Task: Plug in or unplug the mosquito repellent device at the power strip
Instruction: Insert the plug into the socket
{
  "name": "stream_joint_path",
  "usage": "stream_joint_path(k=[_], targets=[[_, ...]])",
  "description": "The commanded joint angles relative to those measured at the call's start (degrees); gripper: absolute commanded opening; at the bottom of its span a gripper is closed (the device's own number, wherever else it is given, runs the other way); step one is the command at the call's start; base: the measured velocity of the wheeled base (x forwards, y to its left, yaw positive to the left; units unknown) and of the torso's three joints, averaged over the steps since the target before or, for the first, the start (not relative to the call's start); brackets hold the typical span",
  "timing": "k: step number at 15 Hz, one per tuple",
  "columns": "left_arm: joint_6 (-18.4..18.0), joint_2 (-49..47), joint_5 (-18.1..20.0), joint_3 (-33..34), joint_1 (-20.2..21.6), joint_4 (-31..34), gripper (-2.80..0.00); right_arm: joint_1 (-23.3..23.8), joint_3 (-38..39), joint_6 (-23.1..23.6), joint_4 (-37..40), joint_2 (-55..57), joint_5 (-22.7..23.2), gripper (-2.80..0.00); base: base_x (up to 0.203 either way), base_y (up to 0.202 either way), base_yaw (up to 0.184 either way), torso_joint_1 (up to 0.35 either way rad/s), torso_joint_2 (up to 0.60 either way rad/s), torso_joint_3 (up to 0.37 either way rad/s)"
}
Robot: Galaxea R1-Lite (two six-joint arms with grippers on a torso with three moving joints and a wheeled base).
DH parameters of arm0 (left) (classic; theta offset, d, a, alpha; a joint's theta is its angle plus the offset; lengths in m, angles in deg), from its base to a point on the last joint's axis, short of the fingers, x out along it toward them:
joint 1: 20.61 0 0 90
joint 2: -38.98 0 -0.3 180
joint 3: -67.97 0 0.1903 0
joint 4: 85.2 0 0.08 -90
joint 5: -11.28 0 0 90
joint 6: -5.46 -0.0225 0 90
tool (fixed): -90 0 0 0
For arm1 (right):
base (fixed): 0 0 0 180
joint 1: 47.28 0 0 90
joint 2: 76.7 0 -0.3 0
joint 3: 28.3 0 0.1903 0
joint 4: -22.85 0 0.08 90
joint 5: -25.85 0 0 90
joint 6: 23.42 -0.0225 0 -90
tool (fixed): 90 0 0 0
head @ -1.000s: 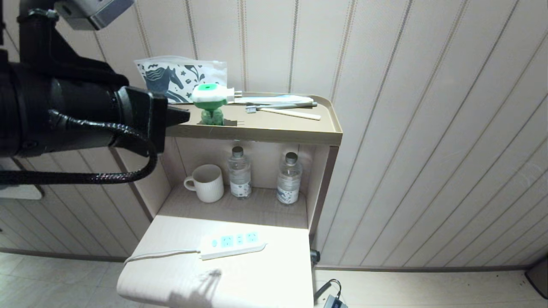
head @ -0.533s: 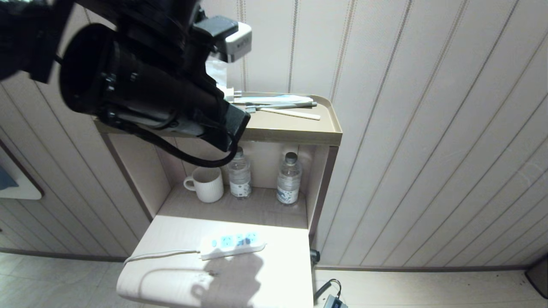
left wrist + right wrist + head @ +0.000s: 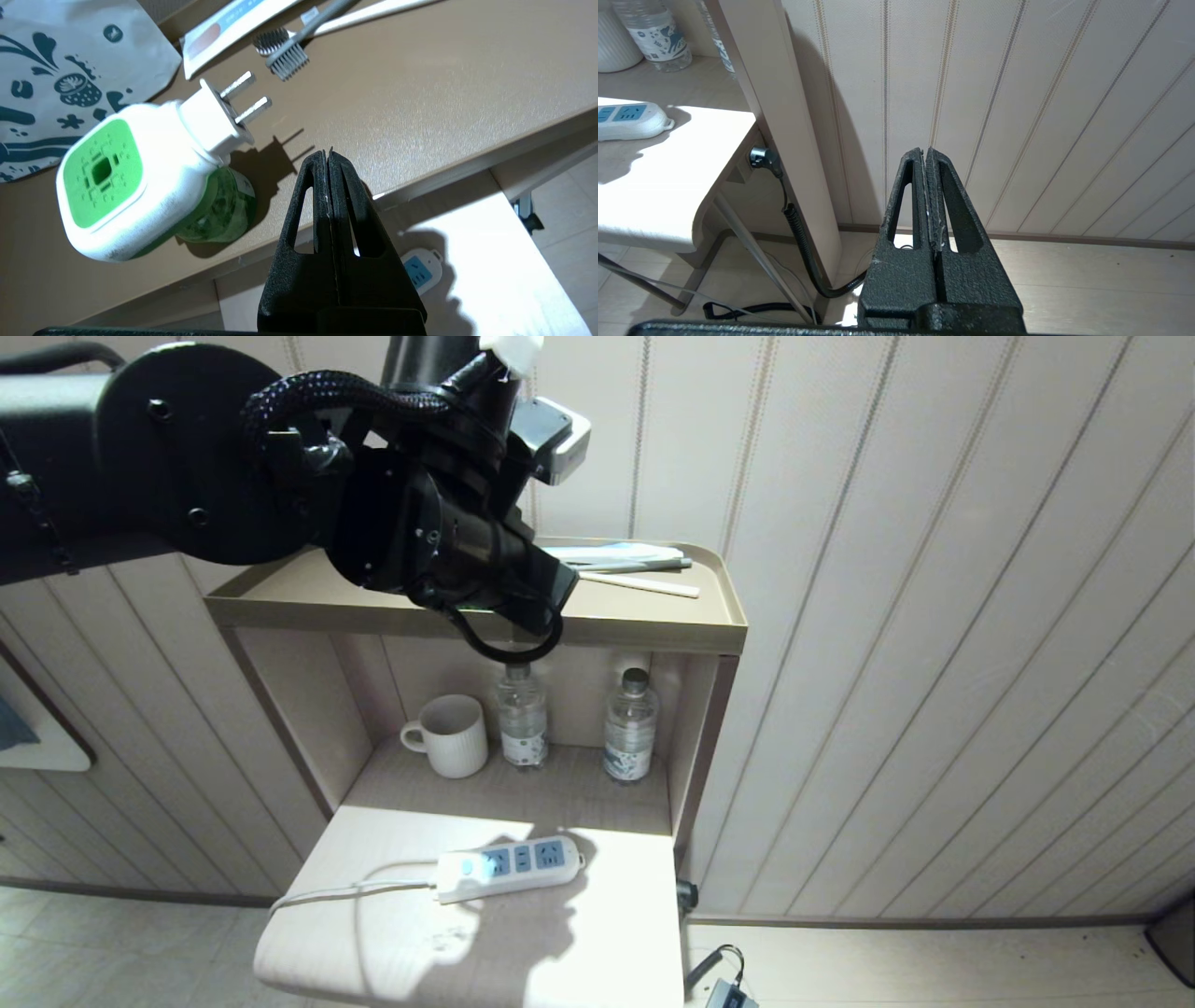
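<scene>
Two prongs bare, the mosquito repellent device (image 3: 140, 186) sits unplugged on the top shelf (image 3: 644, 616) beside our left hand (image 3: 328, 156), fingers pressed together w/ nothing held; power strip (image 3: 509, 866) waits below on the worktop (image 3: 607, 933).

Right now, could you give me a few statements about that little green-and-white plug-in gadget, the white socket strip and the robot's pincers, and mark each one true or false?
1. The white-bodied, green-topped mosquito repellent device stands on the brown top shelf, unplugged, its two prongs bare. True.
2. The long white power strip with light-blue sockets has a plug in it. False: all its sockets are empty.
3. The left gripper is shut and holds nothing. True.
4. The left gripper touches the device. False: it hangs beside it, apart.
5. The right gripper is shut, near the panelled wall. True.
</scene>
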Motion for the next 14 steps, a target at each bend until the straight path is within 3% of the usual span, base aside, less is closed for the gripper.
stream_joint_path(k=[1,8,14], targets=[[-0.15,-0.3,-0.27,-0.17,0.15,-0.2,-2.8,-0.01,0.0,-0.02,-0.03,-0.03,-0.01,-2.8,0.0,0.0,0.0,0.0,0.0,0.0],[-0.96,-0.7,-1.06,-0.11,4.14,-5.37,-2.8,-0.01,0.0,-0.02,-0.03,-0.03,0.0,-2.8,0.0,0.0,0.0,0.0,0.0,0.0],[-1.6,-2.84,-1.15,-0.41,4.55,-8.13,-2.8,-0.01,0.0,-0.02,0.01,-0.03,0.04,-2.8,0.0,0.0,0.0,0.0,0.0,0.0]])
